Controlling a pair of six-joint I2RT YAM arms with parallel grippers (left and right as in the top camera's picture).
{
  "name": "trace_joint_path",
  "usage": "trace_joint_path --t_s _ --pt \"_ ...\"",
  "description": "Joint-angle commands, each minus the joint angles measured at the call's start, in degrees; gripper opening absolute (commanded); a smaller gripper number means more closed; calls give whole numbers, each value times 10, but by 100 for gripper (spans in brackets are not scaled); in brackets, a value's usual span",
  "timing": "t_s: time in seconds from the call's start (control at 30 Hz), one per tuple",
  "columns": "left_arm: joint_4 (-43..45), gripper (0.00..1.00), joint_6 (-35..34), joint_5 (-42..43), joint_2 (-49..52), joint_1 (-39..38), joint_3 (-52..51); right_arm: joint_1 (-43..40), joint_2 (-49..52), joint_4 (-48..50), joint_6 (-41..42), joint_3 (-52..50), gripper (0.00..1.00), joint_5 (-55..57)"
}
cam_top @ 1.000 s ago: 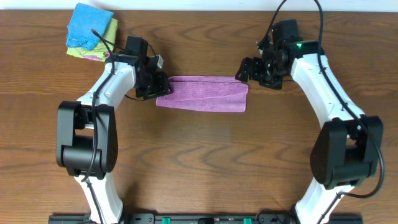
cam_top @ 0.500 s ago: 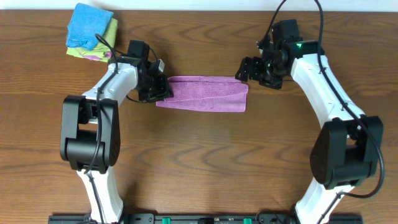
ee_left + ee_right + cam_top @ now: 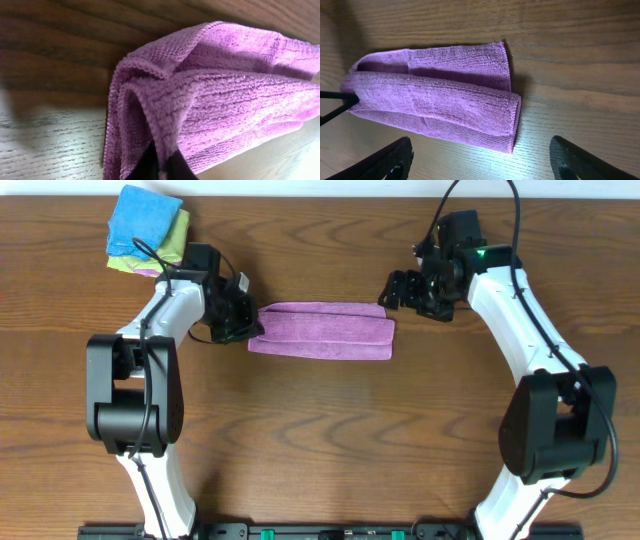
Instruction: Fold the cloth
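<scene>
**Overhead.** Cloth [image 3: 322,332] lies in the middle of the bench [image 3: 320,430], a long purple band running left to right and already doubled lengthwise. My left claw [image 3: 246,328] is at its left end. My right claw [image 3: 392,288] sits just off the far right corner, apparently not touching. A stack [image 3: 148,230] of spare cloths is at the far left, well apart.

**Left wrist.** Left claw is closed, pinching the layers of the left end. The terry bunches into loose loops at the grip and the hems do not line up.

**Right wrist.** Right claw is spread wide and empty. The right end of the cloth lies flat ahead of it, the top layer sitting a little past the one beneath.

**Judgement.** The lengthwise fold looks done and the crosswise fold is in hand. Next, I should lift the pinched end clear of the bench and carry it over to meet the right end, keeping the layers together. The right claw may need to pin its end so the band does not drag.
</scene>
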Motion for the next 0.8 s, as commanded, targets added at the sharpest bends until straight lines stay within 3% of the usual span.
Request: trace_joint_path --t_s 0.0,0.03,0.1,0.17,0.2,0.27,0.3,0.33,0.4,0.5,0.67,0.77 --pt "-3 27 3 4 -4 -1 -2 6 -7 4 -7 1 88 6" --pt "-2 42 3 4 -4 -2 -2 6 -7 4 -7 1 88 6" --pt "-1 62 3 4 -4 -2 -2 7 -7 3 -7 1 84 5" --pt "-1 64 3 4 -5 -2 -2 11 -7 3 -7 1 78 4" --pt "-1 63 3 5 -5 -2 -2 14 -7 3 -7 1 71 4" --pt "-4 51 3 7 -6 -2 1 19 -7 5 -7 1 40 7" --pt "-7 45 8 11 -8 -2 4 22 -7 8 -7 1 16 7" --pt "-10 40 17 14 -10 -2 8 23 -7 10 -7 1 3 7" --pt "-20 37 33 12 -18 -2 18 25 -7 15 -7 1 1 6" --pt "-41 41 44 -29 -31 -2 38 27 -7 15 -7 0 1 9" --pt "-50 57 47 -77 -42 -2 47 38 -1 16 -7 -13 1 32" --pt "-54 60 61 -78 -42 -2 47 43 4 16 -7 -16 1 32"
